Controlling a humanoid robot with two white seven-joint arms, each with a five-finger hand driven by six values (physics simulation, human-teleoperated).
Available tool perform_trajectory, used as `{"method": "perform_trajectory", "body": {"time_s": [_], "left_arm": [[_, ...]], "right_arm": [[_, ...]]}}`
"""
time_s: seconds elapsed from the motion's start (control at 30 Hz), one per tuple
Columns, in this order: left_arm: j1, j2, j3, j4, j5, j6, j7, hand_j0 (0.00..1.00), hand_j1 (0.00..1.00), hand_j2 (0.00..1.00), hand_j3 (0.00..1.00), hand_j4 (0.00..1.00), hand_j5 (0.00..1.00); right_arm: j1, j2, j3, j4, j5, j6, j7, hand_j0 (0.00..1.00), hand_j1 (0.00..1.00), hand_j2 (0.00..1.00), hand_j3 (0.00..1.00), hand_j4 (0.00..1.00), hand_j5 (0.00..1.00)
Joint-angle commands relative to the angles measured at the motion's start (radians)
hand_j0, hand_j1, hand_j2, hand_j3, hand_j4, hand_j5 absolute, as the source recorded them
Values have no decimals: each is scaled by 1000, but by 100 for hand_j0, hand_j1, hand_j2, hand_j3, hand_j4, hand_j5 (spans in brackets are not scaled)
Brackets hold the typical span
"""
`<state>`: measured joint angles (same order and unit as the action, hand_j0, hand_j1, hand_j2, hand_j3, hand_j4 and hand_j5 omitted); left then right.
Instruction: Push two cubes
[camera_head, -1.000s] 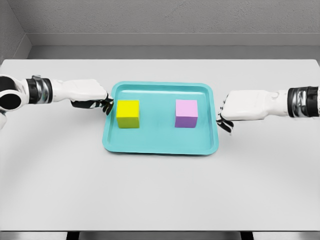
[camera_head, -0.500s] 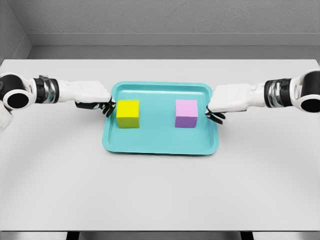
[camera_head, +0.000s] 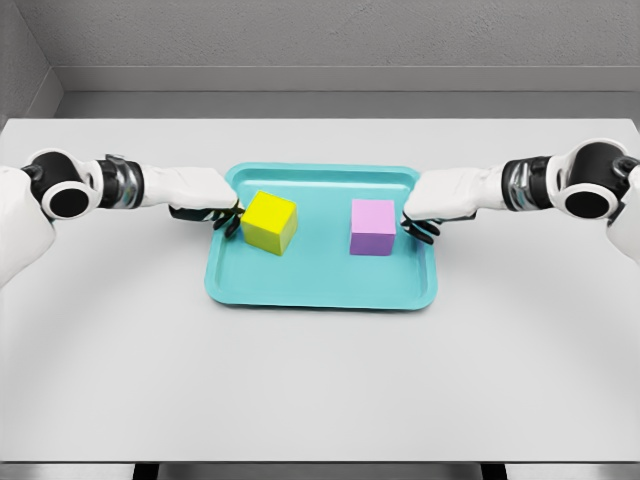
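Note:
A yellow cube (camera_head: 269, 221) sits in the left half of the teal tray (camera_head: 320, 292), turned at an angle. A pink cube (camera_head: 373, 227) stands square in the right half. My left hand (camera_head: 226, 216) reaches over the tray's left rim with its curled fingers touching the yellow cube's left side. Over the right rim, my right hand (camera_head: 416, 226) has its fingers curled and lies close to the pink cube's right face, about touching it. Neither hand grasps anything.
The tray rests in the middle of a white table (camera_head: 320, 380). A grey wall runs behind the table's far edge.
My left hand moved right and pushed the yellow cube, which shifted right and rotated. My right hand moved left from outside the tray to the pink cube's side. The pink cube has not moved.

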<state>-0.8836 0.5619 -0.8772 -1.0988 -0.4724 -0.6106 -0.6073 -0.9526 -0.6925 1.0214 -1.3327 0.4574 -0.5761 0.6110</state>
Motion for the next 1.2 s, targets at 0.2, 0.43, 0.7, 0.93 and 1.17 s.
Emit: {"method": "perform_trajectory", "body": {"time_s": [0.2,0.43,0.7,0.93,1.17], "left_arm": [[2,-10,-2,-15,20,0,-4,30,30,30,30,30,30],[3,-10,-2,-38,52,0,-4,32,32,32,32,32,32],[3,6,-20,-50,110,0,-4,32,32,32,32,32,32],[2,81,-19,-70,219,0,-4,33,33,33,33,33,33],[0,46,-19,-36,268,0,-4,33,33,33,33,33,33]], "right_arm": [[-8,30,16,46,12,2,0,13,13,13,13,13,13],[-14,59,34,46,14,4,0,13,13,13,13,13,13],[-28,65,34,64,20,2,0,13,13,13,13,13,13],[-32,28,23,59,9,-35,0,17,17,17,17,17,17],[-31,-15,20,49,0,-35,0,22,22,22,22,22,22]]}}
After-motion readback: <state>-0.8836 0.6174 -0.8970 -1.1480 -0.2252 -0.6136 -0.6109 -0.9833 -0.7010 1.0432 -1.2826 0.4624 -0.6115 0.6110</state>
